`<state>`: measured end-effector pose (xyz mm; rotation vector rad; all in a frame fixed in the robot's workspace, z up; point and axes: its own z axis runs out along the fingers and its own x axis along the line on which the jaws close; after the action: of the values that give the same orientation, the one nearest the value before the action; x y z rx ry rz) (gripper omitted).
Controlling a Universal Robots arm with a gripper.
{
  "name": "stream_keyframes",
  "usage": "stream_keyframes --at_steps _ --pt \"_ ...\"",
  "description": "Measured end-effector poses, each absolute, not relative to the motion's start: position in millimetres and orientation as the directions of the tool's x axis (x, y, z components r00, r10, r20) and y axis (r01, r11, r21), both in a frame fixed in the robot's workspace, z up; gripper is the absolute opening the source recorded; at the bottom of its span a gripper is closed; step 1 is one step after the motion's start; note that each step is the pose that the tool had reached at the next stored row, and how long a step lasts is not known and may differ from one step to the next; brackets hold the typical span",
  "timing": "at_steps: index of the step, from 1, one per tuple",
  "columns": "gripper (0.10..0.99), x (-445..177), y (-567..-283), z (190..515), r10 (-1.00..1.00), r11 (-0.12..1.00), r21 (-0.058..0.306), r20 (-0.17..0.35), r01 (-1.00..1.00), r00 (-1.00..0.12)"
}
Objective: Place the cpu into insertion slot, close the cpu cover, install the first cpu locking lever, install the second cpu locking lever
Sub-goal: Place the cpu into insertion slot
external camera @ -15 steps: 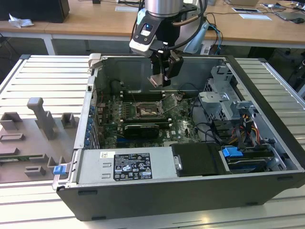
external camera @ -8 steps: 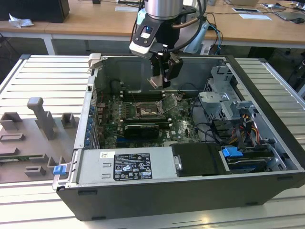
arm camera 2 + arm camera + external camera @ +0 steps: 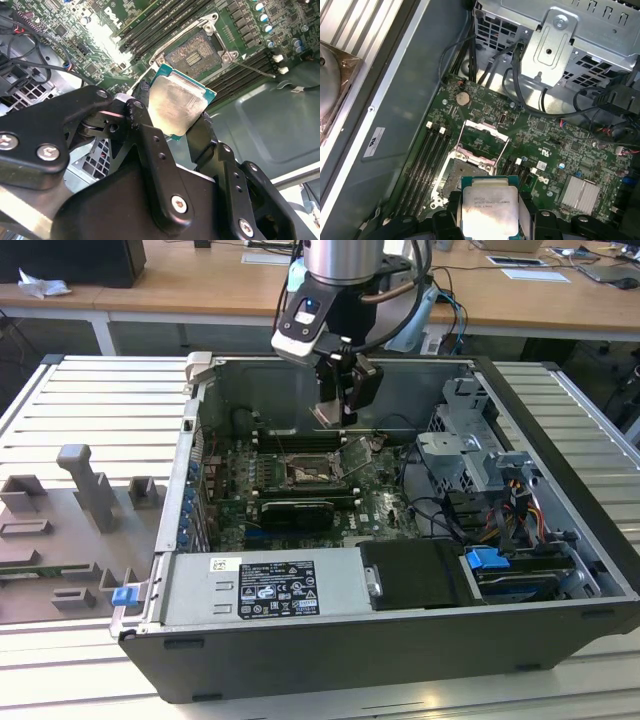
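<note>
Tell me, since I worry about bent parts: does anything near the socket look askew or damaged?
Nothing stands out. The gripper holds the cpu above the open insertion slot; the cpu cover stands raised; no damage shows.

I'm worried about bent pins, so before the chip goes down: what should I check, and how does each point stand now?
1. cpu clamped between the jaws by opposite edges: ok.
2. insertion slot uncovered, nothing lying in it: ok.
3. cpu cover swung up off the slot: ok.
4. cpu held off the board, not yet touching the slot: ok.
5. cpu corner marking matched to the slot: cannot tell.
</note>
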<state>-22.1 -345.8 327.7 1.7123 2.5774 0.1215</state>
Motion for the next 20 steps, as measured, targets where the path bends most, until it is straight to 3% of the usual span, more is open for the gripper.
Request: stream_keyframes --at_steps 20 --pt "0.537 -22.2 -345.8 317.9 0.932 0.36 0.09 0.006 0.929 -0.362"
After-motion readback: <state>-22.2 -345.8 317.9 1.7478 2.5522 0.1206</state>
